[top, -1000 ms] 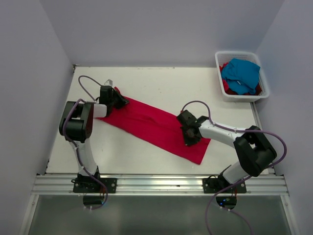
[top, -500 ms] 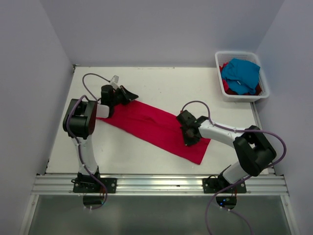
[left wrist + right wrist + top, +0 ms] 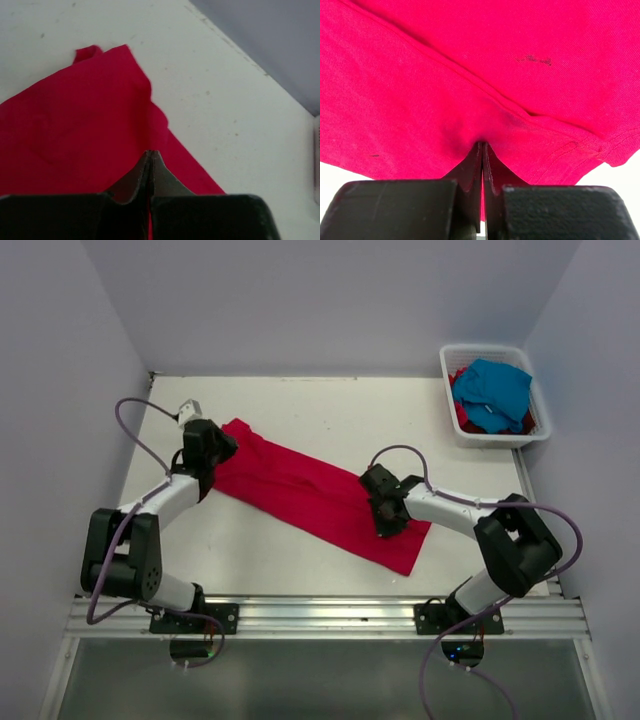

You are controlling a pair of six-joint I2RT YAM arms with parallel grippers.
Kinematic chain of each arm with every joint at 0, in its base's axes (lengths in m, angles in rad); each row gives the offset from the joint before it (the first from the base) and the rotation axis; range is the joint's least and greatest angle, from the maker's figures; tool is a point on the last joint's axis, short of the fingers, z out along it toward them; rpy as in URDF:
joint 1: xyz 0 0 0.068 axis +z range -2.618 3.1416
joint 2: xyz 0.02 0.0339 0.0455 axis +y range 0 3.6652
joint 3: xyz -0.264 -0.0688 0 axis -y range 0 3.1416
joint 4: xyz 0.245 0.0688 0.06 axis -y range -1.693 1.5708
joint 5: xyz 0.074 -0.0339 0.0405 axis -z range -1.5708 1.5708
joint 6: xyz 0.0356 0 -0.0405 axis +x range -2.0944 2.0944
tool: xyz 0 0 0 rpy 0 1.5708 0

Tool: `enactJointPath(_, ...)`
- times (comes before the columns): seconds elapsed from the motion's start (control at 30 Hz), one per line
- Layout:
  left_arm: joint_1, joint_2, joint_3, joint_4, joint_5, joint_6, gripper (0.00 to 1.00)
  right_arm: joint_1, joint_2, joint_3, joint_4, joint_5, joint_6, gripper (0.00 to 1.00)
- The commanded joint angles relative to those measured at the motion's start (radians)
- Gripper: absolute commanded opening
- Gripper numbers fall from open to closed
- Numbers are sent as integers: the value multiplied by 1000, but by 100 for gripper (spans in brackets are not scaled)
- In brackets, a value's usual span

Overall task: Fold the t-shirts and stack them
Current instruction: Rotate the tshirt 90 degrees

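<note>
At the left, the left gripper [image 3: 150, 155] has its empty jaws pressed together above the far-left end of the crimson t-shirt [image 3: 300, 492], a thin line of red showing between the fingers. The shirt lies as a long folded band slanting across the white table [image 3: 340, 410] toward the near right. There the right gripper [image 3: 482, 146] is clamped on a puckered fold of it. In the far right corner, a white basket [image 3: 483, 348] holds a turquoise t-shirt [image 3: 495, 390] on top of more red cloth [image 3: 465, 421]

Basket: white slatted plastic basket [image 3: 447, 375] sitting at the far right corner.
Table: flat white tabletop [image 3: 330, 405] lying between pale grey walls [image 3: 330, 300].
Rail: ribbed silver metal rail [image 3: 320, 618] running along the near edge.
</note>
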Motion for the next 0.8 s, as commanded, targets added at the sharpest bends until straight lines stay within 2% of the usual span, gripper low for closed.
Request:
enactJointPath(0.0, 1, 79, 2, -209, -185, 20, 0, 16, 79, -36, 66, -35, 17, 0)
enactJointPath(0.07, 3, 156, 29, -223, -166, 13, 0, 16, 76, -36, 68, -33, 17, 0)
enactJointPath(0.23, 3, 262, 38, -131, -76, 0, 0, 19, 56, -49, 62, -30, 23, 0)
enactJointPath(0.43, 1, 396, 119, -122, -56, 17, 0, 19, 23, -80, 59, -64, 21, 0)
enactJointPath(0.53, 3, 441, 185, -96, 2, 36, 0, 22, -23, -108, 85, -167, 20, 0)
enactJointPath(0.77, 3, 630, 447, -134, 209, 36, 0, 105, -88, -146, 105, -271, 56, 0)
